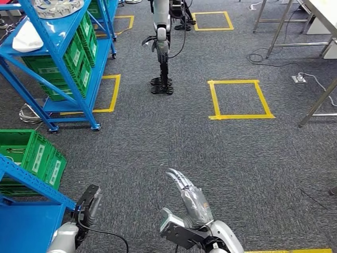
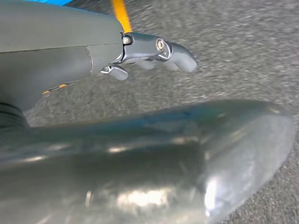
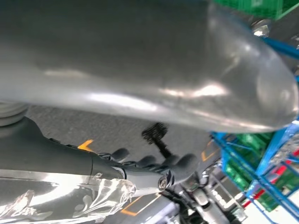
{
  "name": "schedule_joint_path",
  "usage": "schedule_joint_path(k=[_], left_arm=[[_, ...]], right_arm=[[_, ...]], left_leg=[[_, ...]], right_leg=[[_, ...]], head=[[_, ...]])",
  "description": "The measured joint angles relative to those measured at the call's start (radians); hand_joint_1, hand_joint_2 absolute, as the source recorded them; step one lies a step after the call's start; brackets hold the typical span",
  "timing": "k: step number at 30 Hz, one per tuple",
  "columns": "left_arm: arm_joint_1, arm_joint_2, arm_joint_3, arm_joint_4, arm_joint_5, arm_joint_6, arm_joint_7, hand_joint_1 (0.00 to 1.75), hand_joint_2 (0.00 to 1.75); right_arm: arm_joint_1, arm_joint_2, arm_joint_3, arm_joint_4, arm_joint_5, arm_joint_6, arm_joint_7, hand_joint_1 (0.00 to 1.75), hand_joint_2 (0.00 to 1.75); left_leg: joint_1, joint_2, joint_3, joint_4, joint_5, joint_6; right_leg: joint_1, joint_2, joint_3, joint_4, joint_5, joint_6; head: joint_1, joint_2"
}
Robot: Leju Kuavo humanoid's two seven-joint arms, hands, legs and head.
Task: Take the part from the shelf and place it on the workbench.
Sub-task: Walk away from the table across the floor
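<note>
Blue steel shelf (image 1: 59, 63), far left of the head view: angled uprights, several levels. Top level carries a silvery disc-shaped part (image 1: 57, 6) (cut off by the frame edge) and, just below and left of it, a white rounded part (image 1: 27, 38) lying on the blue deck. Lower levels hold rows of green plastic crates (image 1: 81, 50) with white labels; another green crate (image 1: 33, 155) sits on a nearer blue rack at the lower left. Yellow tape squares (image 1: 240, 99) mark the grey carpet (image 1: 159, 137), one partly under the shelf, one in the open floor to the right of centre, one further back. A second humanoid robot (image 1: 161, 42) stands at upper centre, dark feet on the carpet, one arm hanging. Metal table legs (image 1: 278, 31) and loose cables (image 1: 274, 60) occupy the upper right. Left hand (image 1: 88, 205), lower left beside the near rack: dark fingers (image 2: 169, 49) extended fairly straight, nothing in them, hanging over carpet. Right hand (image 1: 190, 203), lower centre: fingers stretched forward and slightly fanned, palm empty; its wrist view shows dark fingertips (image 3: 183, 163) lightly curved around nothing (clear film wraps part of the hand), with the blue shelf and green crates beyond.
</note>
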Motion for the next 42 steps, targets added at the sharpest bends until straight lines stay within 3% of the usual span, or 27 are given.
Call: schedule_joint_path(k=[2, 3, 4, 5, 7, 9, 10, 12, 14, 16, 17, 18, 19, 20, 21, 23, 25, 28, 30, 32, 33, 35, 37, 38, 40, 41, 42], left_arm=[[-0.003, -0.002, 0.000, 0.001, 0.000, 0.000, 0.000, 0.00, 0.00], [-0.004, -0.002, 0.000, 0.001, 0.000, 0.000, 0.000, 0.00, 0.00], [-0.004, -0.002, 0.000, 0.001, 0.000, 0.000, 0.000, 0.00, 0.00], [-0.003, -0.002, 0.000, 0.001, 0.000, 0.000, 0.000, 0.00, 0.00], [-0.003, -0.002, 0.000, 0.001, 0.000, 0.000, 0.000, 0.00, 0.00], [-0.007, -0.004, -0.001, 0.001, 0.000, 0.000, -0.001, 0.00, 0.00], [-0.009, -0.004, -0.001, 0.001, 0.000, 0.000, -0.001, 0.00, 0.00], [-0.006, -0.003, -0.001, 0.001, 0.001, 0.000, -0.002, 0.00, 0.00], [-0.004, -0.001, -0.001, 0.001, 0.001, -0.001, -0.001, 0.00, 0.00], [-0.007, -0.001, 0.000, 0.001, 0.001, -0.001, -0.001, 0.00, 0.00], [-0.009, -0.002, 0.000, 0.001, 0.001, -0.002, -0.001, 0.00, 0.00], [-0.009, -0.003, 0.000, 0.002, 0.001, -0.003, -0.001, 0.00, 0.00], [-0.008, -0.003, 0.000, 0.002, 0.001, -0.004, 0.000, 0.00, 0.00], [-0.007, -0.004, 0.000, 0.002, 0.001, -0.005, 0.001, 0.00, 0.00], [-0.007, -0.004, 0.000, 0.002, 0.001, -0.005, 0.002, 0.00, 0.00], [-0.008, -0.006, 0.000, 0.002, 0.001, -0.007, 0.004, 0.00, 0.00], [-0.010, -0.007, 0.000, 0.002, 0.001, -0.011, 0.005, 0.00, 0.00], [-0.005, -0.005, 0.000, 0.002, 0.001, -0.014, 0.008, 0.00, 0.00], [-0.004, -0.005, 0.000, 0.002, 0.001, -0.014, 0.010, 0.00, 0.00], [-0.007, -0.008, 0.000, 0.003, 0.002, -0.013, 0.014, 0.00, 0.00], [-0.008, -0.013, 0.000, 0.002, 0.004, -0.013, 0.019, 0.00, 0.00], [-0.005, -0.024, 0.001, -0.002, 0.007, -0.012, 0.031, 0.00, 0.00], [-0.002, -0.034, 0.002, -0.013, 0.007, -0.012, 0.039, 0.00, 0.00], [-0.003, -0.040, 0.002, -0.019, 0.007, -0.013, 0.041, 0.00, 0.00], [-0.007, -0.050, 0.002, -0.028, 0.007, -0.017, 0.045, 0.00, 0.00], [-0.007, -0.055, 0.002, -0.031, 0.007, -0.018, 0.047, 0.00, 0.00], [-0.004, -0.056, 0.002, -0.033, 0.007, -0.019, 0.050, 0.00, 0.00]], right_arm=[[0.003, 0.000, 0.000, 0.000, 0.000, 0.000, 0.000, 0.00, 0.00], [0.004, 0.000, 0.000, 0.000, 0.000, 0.000, 0.000, 0.00, 0.00], [0.005, 0.000, 0.000, 0.000, 0.000, 0.000, 0.000, 0.00, 0.00], [0.005, 0.000, 0.000, 0.000, 0.000, 0.000, 0.000, 0.00, 0.00], [0.005, 0.000, 0.000, 0.000, 0.000, 0.000, 0.000, 0.00, 0.00], [0.004, 0.000, 0.000, 0.000, 0.000, -0.001, 0.000, 0.00, 0.00], [0.004, -0.001, -0.001, -0.001, 0.000, -0.001, 0.000, 0.00, 0.00], [0.003, -0.001, 0.000, -0.001, 0.000, -0.002, 0.000, 0.00, 0.00], [0.002, -0.001, 0.000, -0.001, 0.000, -0.002, -0.001, 0.00, 0.00], [0.004, -0.002, 0.000, -0.001, 0.001, -0.002, -0.001, 0.00, 0.00], [0.006, -0.002, 0.000, -0.001, 0.001, -0.002, -0.001, 0.00, 0.00], [0.007, -0.003, 0.000, 0.000, 0.001, -0.002, -0.001, 0.00, 0.00], [0.007, -0.003, 0.000, 0.000, 0.001, -0.002, -0.001, 0.00, 0.00], [0.007, -0.003, 0.000, 0.000, 0.001, -0.002, -0.001, 0.00, 0.00], [0.006, -0.003, 0.000, 0.000, 0.002, -0.002, -0.001, 0.00, 0.00], [0.004, -0.004, 0.000, -0.001, 0.002, -0.002, -0.001, 0.00, 0.00], [0.002, -0.004, 0.000, -0.001, 0.002, -0.002, -0.001, 0.00, 0.00], [0.000, -0.004, 0.001, -0.002, 0.002, -0.002, -0.002, 0.00, 0.00], [-0.001, -0.004, 0.003, -0.002, 0.002, -0.002, -0.002, 0.00, 0.00], [0.001, -0.004, 0.004, -0.002, 0.002, -0.003, -0.002, 0.00, 0.00], [0.002, -0.005, 0.005, -0.002, 0.002, -0.003, -0.003, 0.00, 0.00], [0.005, -0.007, 0.004, -0.002, 0.002, -0.004, -0.003, 0.00, 0.00], [0.005, -0.008, 0.005, -0.002, 0.002, -0.005, -0.003, 0.00, 0.00], [0.005, -0.008, 0.005, -0.002, 0.002, -0.006, -0.003, 0.00, 0.00], [0.005, -0.008, 0.005, -0.002, 0.003, -0.007, -0.003, 0.00, 0.00], [0.004, -0.009, 0.005, -0.002, 0.003, -0.008, -0.004, 0.00, 0.00], [0.003, -0.009, 0.005, -0.002, 0.003, -0.008, -0.004, 0.00, 0.00]], left_leg=[[-0.001, 0.047, -0.039, 0.129, -0.094, -0.007], [0.001, 0.057, -0.051, 0.187, -0.112, -0.011], [0.004, 0.062, -0.049, 0.218, -0.109, -0.014], [0.006, 0.068, -0.029, 0.214, -0.092, -0.018], [0.010, 0.106, 0.071, 0.101, -0.061, -0.026], [0.005, 0.147, 0.160, -0.023, -0.065, -0.021], [0.002, 0.154, 0.178, -0.052, -0.072, -0.013], [-0.002, 0.131, 0.174, -0.061, -0.074, 0.009], [-0.001, 0.107, 0.170, -0.062, -0.068, 0.025], [0.001, 0.082, 0.163, -0.062, -0.060, 0.037], [0.000, 0.068, 0.159, -0.062, -0.056, 0.042], [-0.002, 0.054, 0.155, -0.062, -0.053, 0.044], [-0.004, 0.039, 0.152, -0.062, -0.050, 0.045], [-0.005, 0.024, 0.150, -0.062, -0.047, 0.045], [-0.006, 0.008, 0.148, -0.062, -0.044, 0.043], [-0.006, -0.020, 0.146, -0.060, -0.040, 0.037], [-0.003, -0.042, 0.138, -0.059, -0.034, 0.027], [0.005, -0.069, 0.123, -0.063, -0.022, 0.007], [0.002, -0.039, 0.101, -0.026, -0.050, -0.001], [-0.002, 0.021, 0.049, 0.087, -0.117, -0.006], [-0.002, 0.039, 0.022, 0.147, -0.144, -0.008], [-0.001, 0.060, 0.011, 0.188, -0.147, -0.012], [0.000, 0.087, 0.067, 0.097, -0.094, -0.014], [-0.001, 0.114, 0.105, 0.031, -0.070, -0.015], [-0.005, 0.149, 0.149, -0.050, -0.050, -0.003], [-0.007, 0.150, 0.152, -0.062, -0.051, 0.005], [-0.008, 0.136, 0.150, -0.062, -0.051, 0.015]], right_leg=[[0.002, -0.030, -0.020, -0.002, 0.019, -0.003], [0.002, -0.046, -0.031, -0.002, 0.026, -0.002], [0.002, -0.063, -0.042, -0.001, 0.033, 0.000], [0.002, -0.079, -0.051, -0.001, 0.039, 0.002], [0.002, -0.108, -0.064, 0.001, 0.047, 0.011], [0.005, -0.134, -0.071, 0.008, 0.049, 0.021], [0.006, -0.146, -0.071, 0.010, 0.050, 0.026], [0.005, -0.167, -0.068, 0.013, 0.050, 0.036], [-0.001, -0.132, -0.078, 0.041, 0.026, 0.048], [-0.005, -0.061, -0.124, 0.152, -0.039, 0.055], [-0.005, -0.039, -0.157, 0.225, -0.073, 0.055], [-0.004, -0.029, -0.184, 0.284, -0.094, 0.053], [-0.003, -0.024, -0.197, 0.311, -0.097, 0.050], [-0.002, -0.021, -0.189, 0.297, -0.080, 0.046], [-0.002, -0.013, -0.162, 0.244, -0.048, 0.040], [-0.005, 0.033, -0.087, 0.098, 0.011, 0.029], [-0.005, 0.068, -0.047, 0.020, 0.029, 0.026], [-0.002, 0.046, -0.046, 0.009, 0.036, 0.017], [-0.004, 0.018, -0.045, -0.004, 0.046, 0.007], [-0.003, -0.012, -0.047, -0.009, 0.050, 0.004], [-0.002, -0.029, -0.049, -0.009, 0.051, 0.003], [-0.001, -0.060, -0.050, -0.009, 0.050, 0.003], [-0.001, -0.088, -0.049, -0.008, 0.049, 0.006], [0.002, -0.101, -0.049, -0.006, 0.046, 0.010], [0.010, -0.124, -0.049, 0.001, 0.041, 0.020], [0.013, -0.136, -0.049, 0.003, 0.039, 0.025], [0.013, -0.148, -0.048, 0.004, 0.037, 0.028]], head=[[-0.002, 0.000], [-0.002, 0.000], [-0.003, 0.000], [-0.003, 0.000], [-0.003, 0.000], [-0.002, 0.000], [-0.002, 0.000], [0.000, 0.000], [0.003, 0.000], [0.008, 0.000], [0.010, 0.000], [0.011, 0.000], [0.011, 0.000], [0.011, 0.000], [0.011, 0.000], [0.011, 0.000], [0.011, 0.000], [0.011, 0.000], [0.007, 0.000], [0.004, 0.000], [0.003, 0.000], [0.003, 0.000], [0.003, 0.000], [0.002, 0.000], [0.004, 0.000], [0.005, 0.000], [0.007, 0.000]])
